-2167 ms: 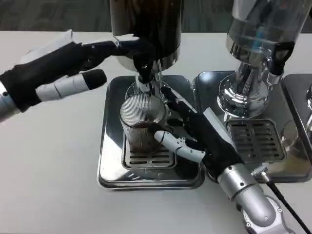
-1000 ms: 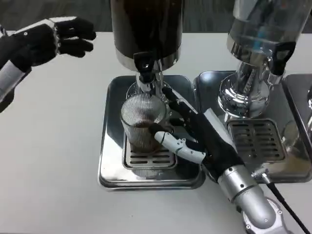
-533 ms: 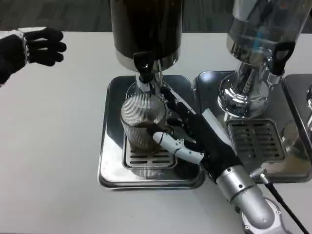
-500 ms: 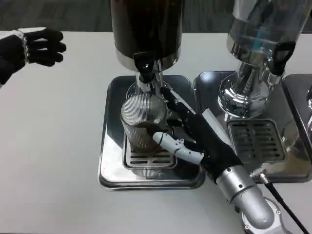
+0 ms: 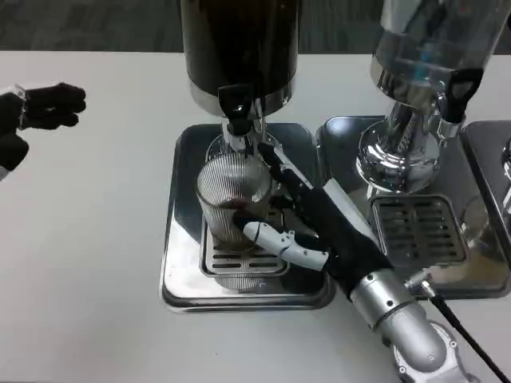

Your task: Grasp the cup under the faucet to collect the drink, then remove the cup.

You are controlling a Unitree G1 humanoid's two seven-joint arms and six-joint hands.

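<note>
Ribbed glass cup point(image 5: 233, 199) sitting on the drip tray point(image 5: 180, 263) under the faucet point(image 5: 236, 116), some dark drink inside. Right hand point(image 5: 319, 227) wrapped around it, fingers spread. Left hand point(image 5: 36, 108) off to the side, curled on nothing. Could easily slosh or clip the faucet if lifted tilted.

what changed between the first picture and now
The left hand let go of the dispenser's tap and drew back left, to the picture's edge, fingers curled in. The right hand kept its hold on the ribbed cup, shifting only slightly. The cup stayed on the drip tray under the tap, with dark drink in it.
</note>
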